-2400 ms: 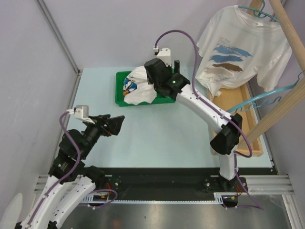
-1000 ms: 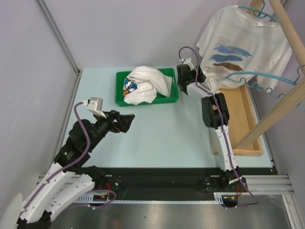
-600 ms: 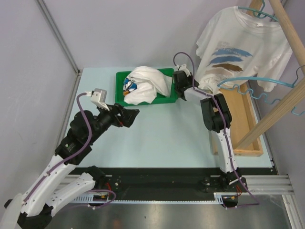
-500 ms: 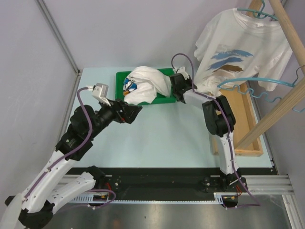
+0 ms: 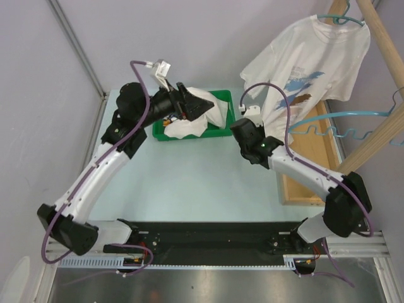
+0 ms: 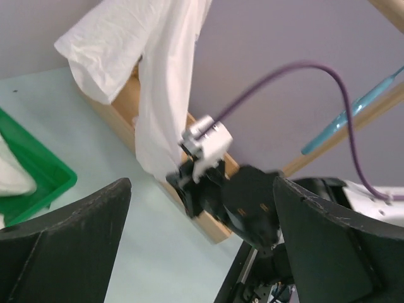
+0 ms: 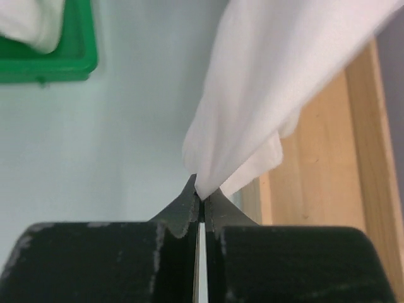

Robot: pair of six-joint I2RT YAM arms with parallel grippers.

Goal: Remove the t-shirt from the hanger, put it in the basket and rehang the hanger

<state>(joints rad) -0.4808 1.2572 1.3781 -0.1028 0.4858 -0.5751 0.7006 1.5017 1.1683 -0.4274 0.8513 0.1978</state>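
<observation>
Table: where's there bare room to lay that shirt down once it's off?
The widest bare patch of table lies between the green tray, the left arm and the right arm. The far right is crowded: wooden tray, hanging t-shirt pinched in the right jaws.

Black right end effector [image 7: 201, 192] pinched on hem of white fabric t-shirt [image 7: 278, 82], cloth rising up-right. Green plastic tray [image 7: 63, 63] upper left on pale blue surface [image 7: 126, 139]; long wooden tray [image 7: 322, 189] at right.

Left arm [image 5: 91, 182], right arm [image 5: 304, 172]: white links, black joints, purple cables [image 5: 273, 84], white wrist-camera boxes [image 5: 159, 67]; black right hand [image 7: 200, 211], green LED [image 5: 262, 145].
</observation>
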